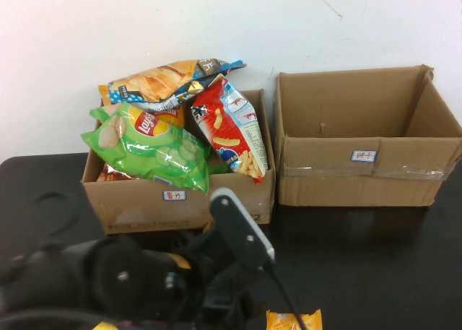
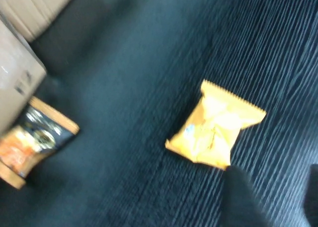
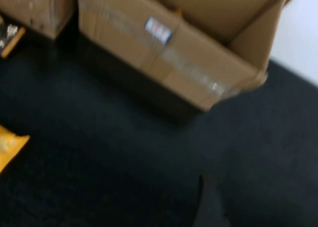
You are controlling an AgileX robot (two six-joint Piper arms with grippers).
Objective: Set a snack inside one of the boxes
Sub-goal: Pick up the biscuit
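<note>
Much of the near side stays hidden or blurred.

The left arm's dark bulk fills the near-left of the high view, so the left end effector (image 1: 216, 301) cannot be read as open or closed, and it covers the counter (image 1: 375, 272) beneath it. The yellow snack packet (image 1: 294, 320) is cut off by the near edge there. In the left wrist view the orange-and-black packet (image 2: 35, 140) is blurred, its print unreadable. The right end effector (image 3: 211, 204) shows only as a dark smear in its own view. The labels on the left box (image 1: 173, 195) and right box (image 1: 363, 156) are too small to read.
</note>
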